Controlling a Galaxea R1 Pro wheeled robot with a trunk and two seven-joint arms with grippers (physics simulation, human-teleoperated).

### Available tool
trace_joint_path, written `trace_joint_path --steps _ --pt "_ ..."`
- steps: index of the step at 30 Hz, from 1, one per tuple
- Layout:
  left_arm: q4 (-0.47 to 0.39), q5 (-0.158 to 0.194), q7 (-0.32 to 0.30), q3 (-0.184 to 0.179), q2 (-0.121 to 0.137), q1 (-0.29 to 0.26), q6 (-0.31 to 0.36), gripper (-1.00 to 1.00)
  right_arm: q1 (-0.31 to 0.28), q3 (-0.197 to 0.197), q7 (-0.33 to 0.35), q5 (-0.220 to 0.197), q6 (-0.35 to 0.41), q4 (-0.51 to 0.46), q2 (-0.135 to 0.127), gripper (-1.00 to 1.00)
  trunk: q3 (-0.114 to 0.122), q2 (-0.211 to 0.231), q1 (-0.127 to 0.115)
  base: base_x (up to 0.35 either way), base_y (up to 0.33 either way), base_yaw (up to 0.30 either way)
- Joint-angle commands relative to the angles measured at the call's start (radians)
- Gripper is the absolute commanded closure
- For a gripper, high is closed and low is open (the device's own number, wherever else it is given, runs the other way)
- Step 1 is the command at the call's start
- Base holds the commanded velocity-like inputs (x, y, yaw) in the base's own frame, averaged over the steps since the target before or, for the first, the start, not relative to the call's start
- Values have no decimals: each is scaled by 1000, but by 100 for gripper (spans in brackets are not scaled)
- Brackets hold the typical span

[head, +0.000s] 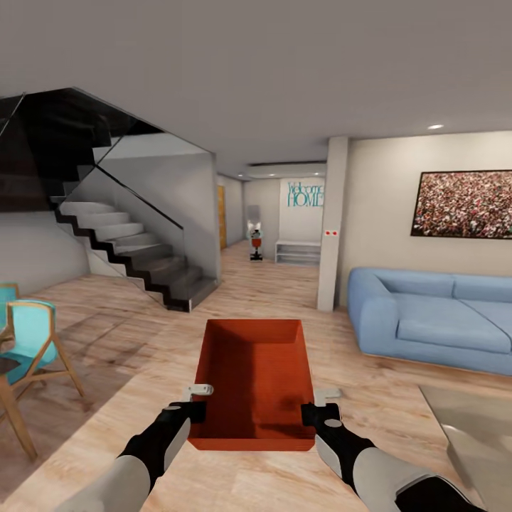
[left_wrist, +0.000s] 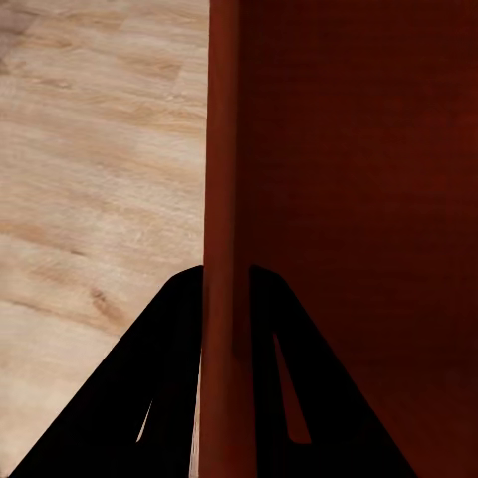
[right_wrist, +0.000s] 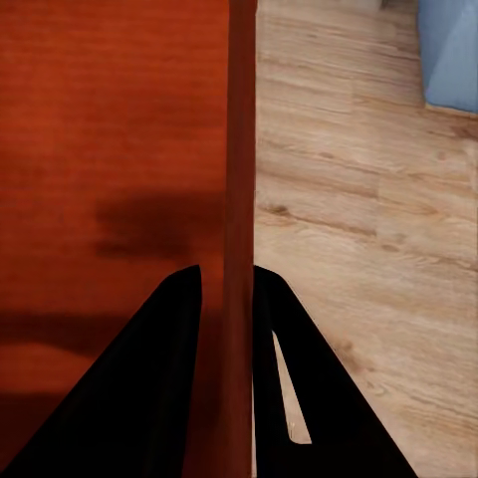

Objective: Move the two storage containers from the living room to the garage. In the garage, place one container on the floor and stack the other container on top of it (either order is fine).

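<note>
head view has the two arms reaching forward from the bottom edge, carrying one orange-red storage container (head: pixel 254 384) between them over the light plank floor (head: pixel 142 334) of the living room. the left gripper (head: pixel 190 410) is clenched on the container's left wall near its near corner, and the right gripper (head: pixel 318 414) is clenched on the right wall the same way; in each wrist view a dark finger sits on either side of the thin red wall (left_wrist: pixel 225 199) (right_wrist: pixel 239 199), one inside the box, one outside. the box is open-topped and level. at 9 o'clock stands a teal wooden chair (head: pixel 32 341); at 3 o'clock a blue sofa (head: pixel 434 320) under a framed picture (head: pixel 462 204). at 11 o'clock rises a dark staircase (head: pixel 135 256), and at 12 o'clock a hallway (head: pixel 274 235) runs back.
</note>
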Motion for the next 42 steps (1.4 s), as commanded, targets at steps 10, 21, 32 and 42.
trace_joint_path --steps 10,21,32,42 --pt "-9 -22 11 31 1 -1 8 100 1 1 7 -16 1 1 1 100 0 0 1 288 0 78" --pt "-7 -22 11 33 1 -1 8 100 1 1 6 -16 1 1 1 100 0 0 1 322 0 0" --pt "-6 -21 11 32 14 -1 8 100 1 1 4 -16 1 1 1 100 0 0 1 322 0 0" --pt "-6 -21 11 33 14 -1 8 100 1 1 3 -13 -7 0 0 100 0 0 1 322 0 0"
